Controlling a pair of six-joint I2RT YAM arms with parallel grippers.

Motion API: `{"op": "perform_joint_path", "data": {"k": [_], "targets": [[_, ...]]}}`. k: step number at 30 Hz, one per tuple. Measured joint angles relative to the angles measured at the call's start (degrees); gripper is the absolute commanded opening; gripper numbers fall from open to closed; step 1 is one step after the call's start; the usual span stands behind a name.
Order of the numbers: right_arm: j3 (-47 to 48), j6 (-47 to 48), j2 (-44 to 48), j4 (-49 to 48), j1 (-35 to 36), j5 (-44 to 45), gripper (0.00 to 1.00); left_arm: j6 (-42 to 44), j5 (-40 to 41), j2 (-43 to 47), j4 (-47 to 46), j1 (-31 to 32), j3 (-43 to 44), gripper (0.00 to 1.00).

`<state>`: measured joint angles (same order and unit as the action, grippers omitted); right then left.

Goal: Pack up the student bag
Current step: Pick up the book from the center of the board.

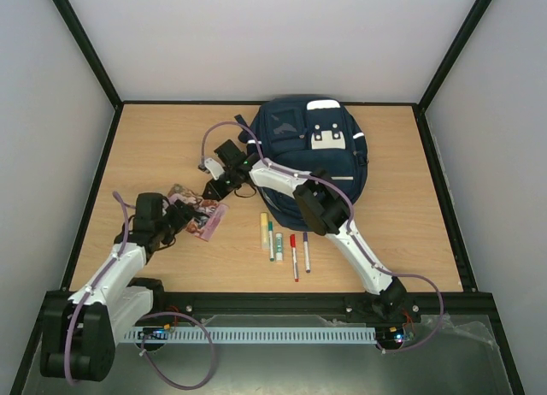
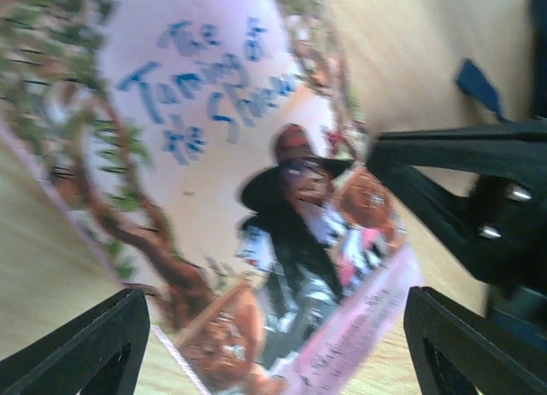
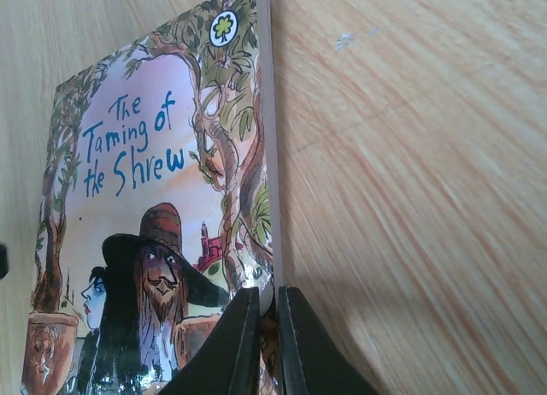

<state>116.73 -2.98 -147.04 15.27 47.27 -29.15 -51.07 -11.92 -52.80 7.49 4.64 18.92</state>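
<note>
The navy student bag (image 1: 308, 143) lies flat at the back middle of the table. A paperback, "The Taming of the Shrew" (image 1: 200, 212), is on the wood to its front left. My right gripper (image 1: 211, 192) reaches across and is shut on the book's edge (image 3: 267, 314); the cover (image 3: 145, 198) fills the left of the right wrist view. My left gripper (image 1: 178, 217) is open just over the book's near end, its fingers either side of the cover (image 2: 273, 241). The right gripper's black body (image 2: 479, 215) shows in the left wrist view.
A yellow highlighter (image 1: 264, 229), a green marker (image 1: 271, 240), a red pen (image 1: 293, 256) and a purple pen (image 1: 306, 251) lie in a row near the front middle. The right arm (image 1: 323, 209) crosses over the bag's near end. Black frame rails edge the table.
</note>
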Motion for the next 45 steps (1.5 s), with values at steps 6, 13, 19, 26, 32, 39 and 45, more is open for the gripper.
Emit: {"op": "perform_joint_path", "data": {"k": [6,13,19,26,32,39,45], "targets": [[-0.5,0.4,0.0,-0.8,0.2,-1.1,0.06,1.5,4.6,-1.0,4.8,-3.5,-0.2,0.84],[-0.6,1.7,-0.3,-0.8,0.2,-3.9,0.05,3.3,8.0,-5.2,4.3,-4.1,0.6,0.84],[0.9,2.2,-1.4,0.3,0.0,-6.1,0.04,3.4,8.2,-10.0,-3.2,-4.9,0.6,0.83],[2.4,2.2,-2.5,1.5,-0.5,-8.1,0.03,3.7,9.0,-10.3,-17.4,-5.3,-4.6,0.82],[4.1,2.1,-3.6,2.8,-0.8,-9.6,0.03,1.1,0.6,-8.6,-24.2,-2.1,-8.0,0.81],[4.5,2.1,-4.2,2.6,-0.8,-10.6,0.04,-2.2,-10.1,-5.2,-28.7,0.1,-8.1,0.79],[4.5,2.1,-4.2,2.6,-0.8,-10.6,0.04,-3.8,-9.6,-0.6,-26.0,0.2,-7.9,0.7]]}}
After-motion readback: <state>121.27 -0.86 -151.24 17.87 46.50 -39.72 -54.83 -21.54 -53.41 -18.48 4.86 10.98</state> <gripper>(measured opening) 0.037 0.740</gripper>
